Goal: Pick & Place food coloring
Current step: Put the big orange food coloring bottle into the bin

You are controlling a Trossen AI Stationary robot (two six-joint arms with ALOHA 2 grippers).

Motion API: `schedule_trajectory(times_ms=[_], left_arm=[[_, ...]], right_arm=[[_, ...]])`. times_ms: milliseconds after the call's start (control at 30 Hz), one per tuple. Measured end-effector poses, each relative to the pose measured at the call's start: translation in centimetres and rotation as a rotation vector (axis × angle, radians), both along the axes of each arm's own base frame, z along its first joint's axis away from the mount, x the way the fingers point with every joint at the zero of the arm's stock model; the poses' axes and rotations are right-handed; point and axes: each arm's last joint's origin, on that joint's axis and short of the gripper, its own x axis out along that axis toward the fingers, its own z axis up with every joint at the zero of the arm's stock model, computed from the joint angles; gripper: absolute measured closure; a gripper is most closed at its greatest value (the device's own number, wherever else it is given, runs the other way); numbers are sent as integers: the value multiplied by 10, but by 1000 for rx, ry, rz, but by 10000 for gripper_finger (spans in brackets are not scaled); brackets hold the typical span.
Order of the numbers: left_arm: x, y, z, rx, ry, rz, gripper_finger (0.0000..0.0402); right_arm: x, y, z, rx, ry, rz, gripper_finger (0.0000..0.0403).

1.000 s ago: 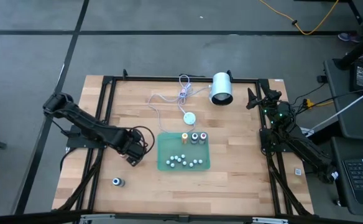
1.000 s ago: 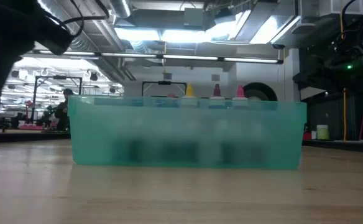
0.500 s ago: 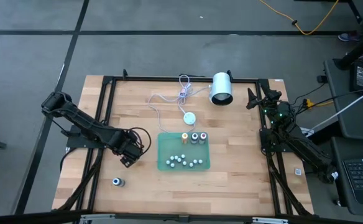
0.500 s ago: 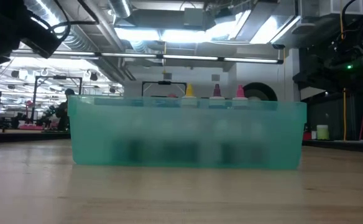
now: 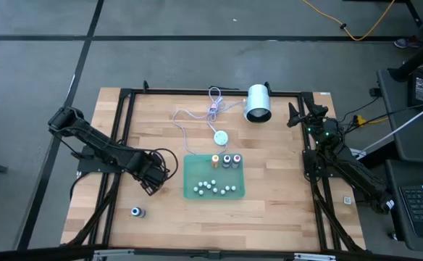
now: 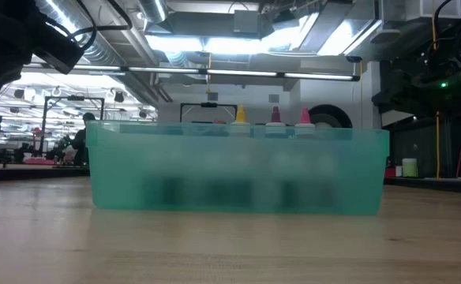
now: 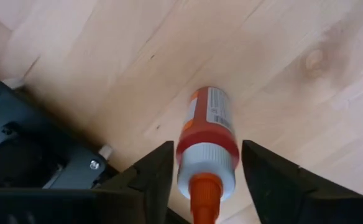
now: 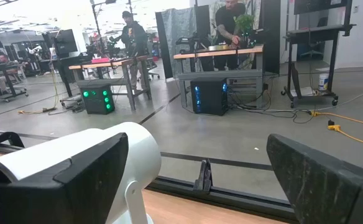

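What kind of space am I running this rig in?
Probably a robotics lab or workshop: the wooden table sits on a bare concrete floor, with workbenches and lit equipment boxes behind, under exposed ceiling ducts.

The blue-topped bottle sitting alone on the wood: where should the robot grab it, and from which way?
The blue-topped bottle is likely best pinched across its small round body, coming down from above: bare wood lies all round it, well apart from the green tray. The left tool, nearest, is closing around an orange-capped bottle.
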Motion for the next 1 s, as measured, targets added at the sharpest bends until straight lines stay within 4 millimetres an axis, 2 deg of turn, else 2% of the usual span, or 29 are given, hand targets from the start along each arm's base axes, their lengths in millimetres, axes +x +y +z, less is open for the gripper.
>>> schedule_trajectory(times_ms=[233,600,833,1000], left_arm=[[2,4,0,-27,12,36,269],[5,9,3,-59,17,43,281],[24,26,37,-12,-75,24,282],[47,41,61,34,-100,-18,282]], right_arm=[[0,0,0,0,0,0,19],[0,0,0,0,0,0,19],[0,0,0,0,0,0,19],[0,0,0,0,0,0,19]])
